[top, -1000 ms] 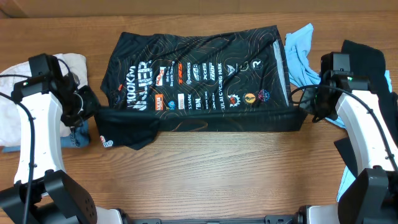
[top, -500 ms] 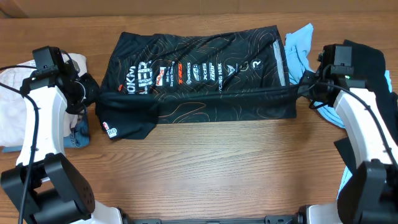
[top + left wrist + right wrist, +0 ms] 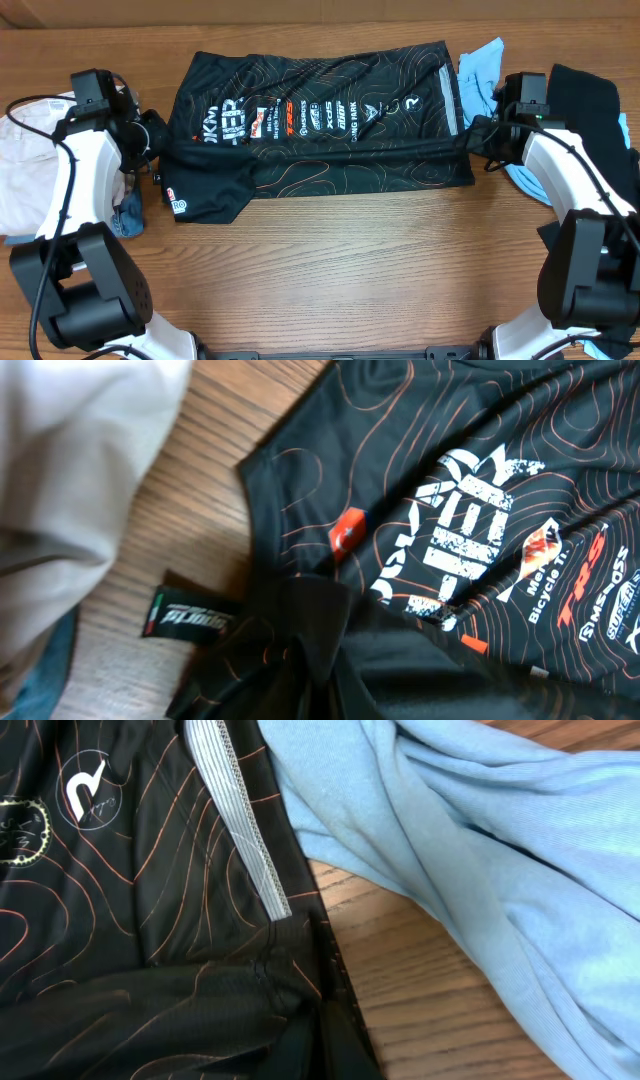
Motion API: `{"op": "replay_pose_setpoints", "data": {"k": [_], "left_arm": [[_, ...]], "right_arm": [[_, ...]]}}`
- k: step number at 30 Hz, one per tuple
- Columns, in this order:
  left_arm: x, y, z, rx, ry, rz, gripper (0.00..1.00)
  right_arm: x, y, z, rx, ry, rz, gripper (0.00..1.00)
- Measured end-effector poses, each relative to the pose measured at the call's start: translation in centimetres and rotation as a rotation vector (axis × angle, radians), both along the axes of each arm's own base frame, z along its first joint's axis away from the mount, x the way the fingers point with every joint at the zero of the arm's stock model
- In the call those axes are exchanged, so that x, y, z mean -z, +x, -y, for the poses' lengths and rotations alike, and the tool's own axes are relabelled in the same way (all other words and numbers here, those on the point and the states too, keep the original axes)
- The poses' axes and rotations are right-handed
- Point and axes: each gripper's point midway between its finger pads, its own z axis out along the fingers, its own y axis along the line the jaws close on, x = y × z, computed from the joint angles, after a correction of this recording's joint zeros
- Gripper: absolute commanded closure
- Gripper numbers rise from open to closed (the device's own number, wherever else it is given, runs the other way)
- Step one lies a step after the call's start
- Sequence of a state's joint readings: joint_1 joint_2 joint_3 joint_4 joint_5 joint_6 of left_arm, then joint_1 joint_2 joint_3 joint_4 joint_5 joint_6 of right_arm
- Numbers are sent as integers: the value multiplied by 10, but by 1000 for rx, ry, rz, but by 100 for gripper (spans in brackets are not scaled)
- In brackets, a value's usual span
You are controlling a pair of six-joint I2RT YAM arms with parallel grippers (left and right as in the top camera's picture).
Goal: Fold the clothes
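The black jersey [image 3: 320, 115] with white and orange logos and fine orange contour lines lies spread across the table's middle. Its near edge is lifted and folded over the body, stretched taut between my two grippers. My left gripper [image 3: 158, 150] is shut on the jersey's left end; bunched black cloth fills the jaws in the left wrist view [image 3: 320, 680]. My right gripper [image 3: 478, 140] is shut on the jersey's right end, next to the white-trimmed hem [image 3: 245, 830]; the cloth gathers into the jaws in the right wrist view [image 3: 320, 1040].
A light blue shirt [image 3: 480, 90] lies just right of the jersey, also in the right wrist view [image 3: 480, 850]. A plain black garment [image 3: 590, 95] lies at the far right. A white cloth [image 3: 30, 175] and a bit of denim [image 3: 128, 215] lie at the far left.
Both grippers have carried the jersey's near edge away from the table's front, over the body. The fold now covers the lower logos, and the arms have drawn closer to the jersey's upper half.
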State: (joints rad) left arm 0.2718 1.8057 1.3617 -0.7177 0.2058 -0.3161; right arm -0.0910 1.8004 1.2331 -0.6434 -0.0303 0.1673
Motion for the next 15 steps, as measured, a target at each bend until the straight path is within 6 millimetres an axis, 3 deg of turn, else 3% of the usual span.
{"op": "replay_pose_setpoints", "data": {"k": [2, 3, 4, 6, 11, 15], "left_arm": [[2, 4, 2, 9, 3, 7, 60], [2, 7, 3, 11, 6, 16, 46], [1, 9, 2, 9, 6, 25, 38], [1, 10, 2, 0, 4, 28, 35], [3, 6, 3, 0, -1, 12, 33], [11, -14, 8, 0, -25, -76, 33]], "right_arm": [[1, 2, -1, -5, 6, 4, 55], [0, 2, -2, -8, 8, 8, 40], [0, 4, -2, -11, 10, 13, 38], [0, 3, -2, -17, 8, 11, 38], [3, -3, -3, -17, 14, -15, 38], [9, -19, -5, -16, 21, -86, 38]]}}
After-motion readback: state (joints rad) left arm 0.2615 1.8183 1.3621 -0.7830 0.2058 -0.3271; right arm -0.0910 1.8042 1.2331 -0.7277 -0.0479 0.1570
